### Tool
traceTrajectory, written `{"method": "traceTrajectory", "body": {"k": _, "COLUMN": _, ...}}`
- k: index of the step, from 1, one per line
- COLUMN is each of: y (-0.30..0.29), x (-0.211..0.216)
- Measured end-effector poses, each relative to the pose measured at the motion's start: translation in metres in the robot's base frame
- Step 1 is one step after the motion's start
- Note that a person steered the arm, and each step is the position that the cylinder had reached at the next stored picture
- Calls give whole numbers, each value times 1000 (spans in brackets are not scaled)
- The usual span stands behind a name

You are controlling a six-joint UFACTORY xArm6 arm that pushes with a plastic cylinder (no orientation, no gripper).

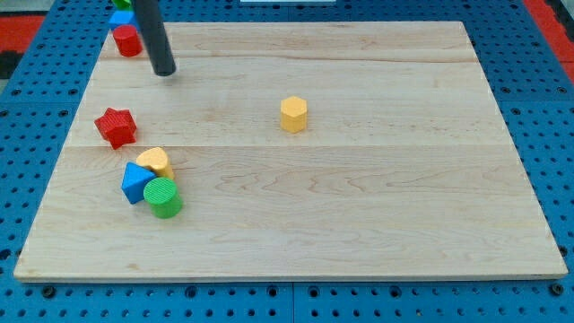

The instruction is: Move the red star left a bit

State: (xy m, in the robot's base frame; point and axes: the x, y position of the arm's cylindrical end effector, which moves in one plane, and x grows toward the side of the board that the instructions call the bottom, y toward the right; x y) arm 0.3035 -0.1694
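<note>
The red star (116, 126) lies near the board's left edge, about mid-height in the view. My tip (164, 72) rests on the board above and to the right of the star, clearly apart from it. The dark rod rises from the tip toward the view's top left.
A red cylinder (127, 41), a blue block (120, 18) and a green block (123, 4) sit at the top left corner. A yellow block (155, 161), a blue block (135, 182) and a green cylinder (163, 197) cluster below the star. A yellow hexagon (293, 114) stands mid-board. The wooden board (359, 206) lies on blue pegboard.
</note>
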Motion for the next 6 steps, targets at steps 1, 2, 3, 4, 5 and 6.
{"method": "traceTrajectory", "body": {"k": 1, "y": 28, "x": 3}}
{"method": "traceTrajectory", "body": {"k": 2, "y": 52, "x": 8}}
{"method": "traceTrajectory", "body": {"k": 3, "y": 34, "x": 62}}
{"method": "traceTrajectory", "body": {"k": 4, "y": -21, "x": 113}}
{"method": "traceTrajectory", "body": {"k": 5, "y": -72, "x": 131}}
{"method": "traceTrajectory", "body": {"k": 6, "y": -76, "x": 131}}
